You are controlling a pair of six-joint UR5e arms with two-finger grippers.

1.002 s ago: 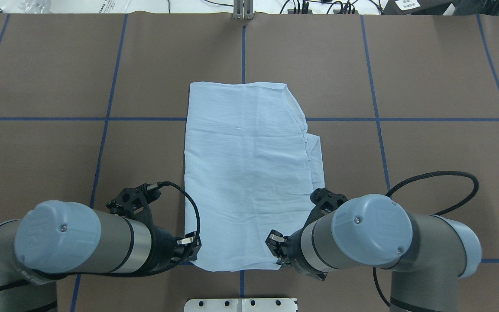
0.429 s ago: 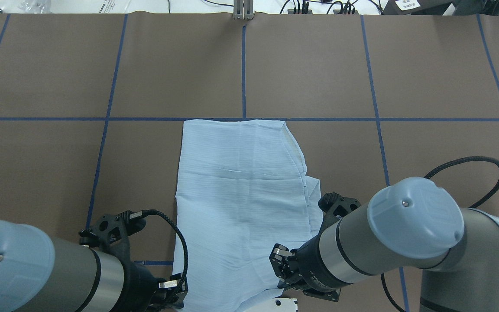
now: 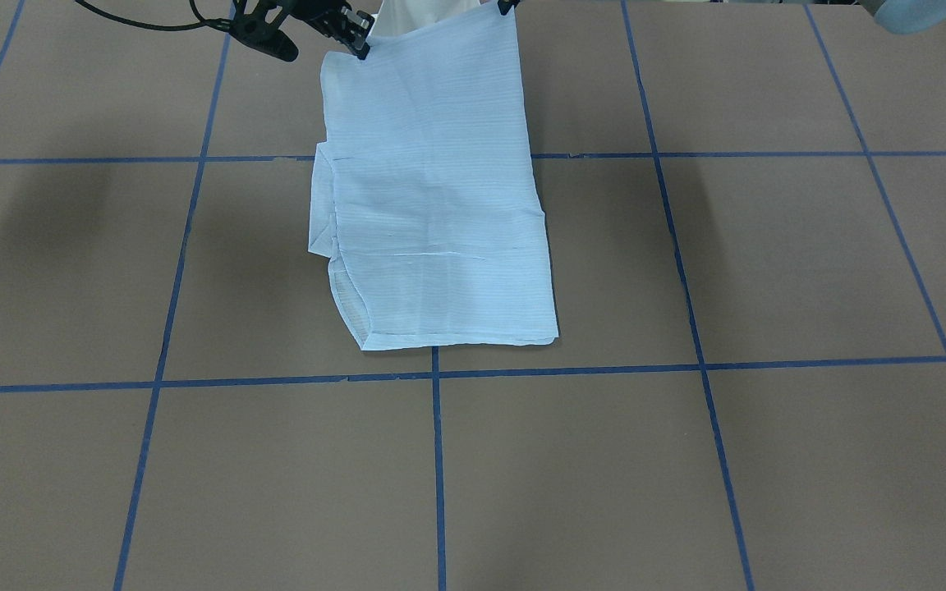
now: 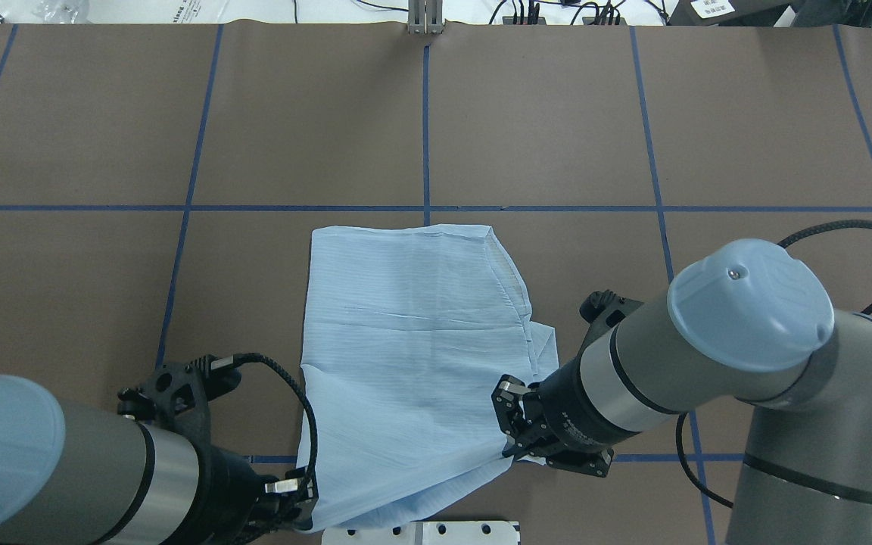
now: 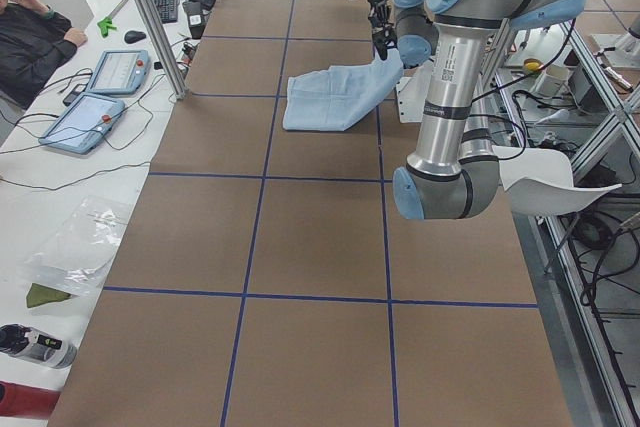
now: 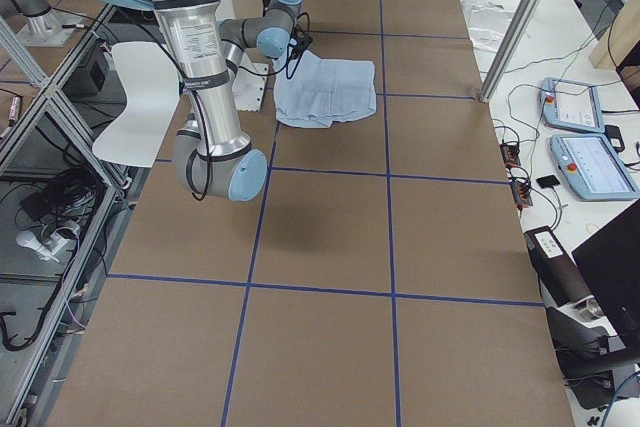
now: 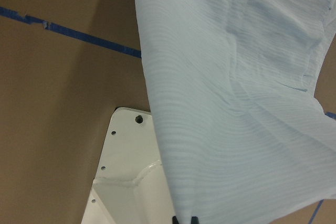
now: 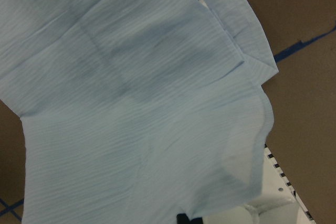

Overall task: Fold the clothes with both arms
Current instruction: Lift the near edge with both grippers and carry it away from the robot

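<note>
The light-blue striped shirt is folded into a long rectangle on the brown table. Its far part lies flat, and its near edge is lifted off the table. My left gripper is shut on the near left corner. My right gripper is shut on the near right corner. The front-facing view shows the shirt rising to the right gripper and the left gripper. In the wrist views the cloth hangs away from the pinching tips. Collar, buttons and label are hidden.
The white pedestal base plate sits at the table's near edge, right under the lifted cloth; it also shows in the left wrist view. Blue tape lines grid the table. Operators' desks with tablets lie beyond the far edge.
The left gripper has drawn back toward the robot, and both grippers have lifted the shirt's near edge. The whole shirt slid toward the robot, and its far edge now lies on the near side of the cross tape line.
</note>
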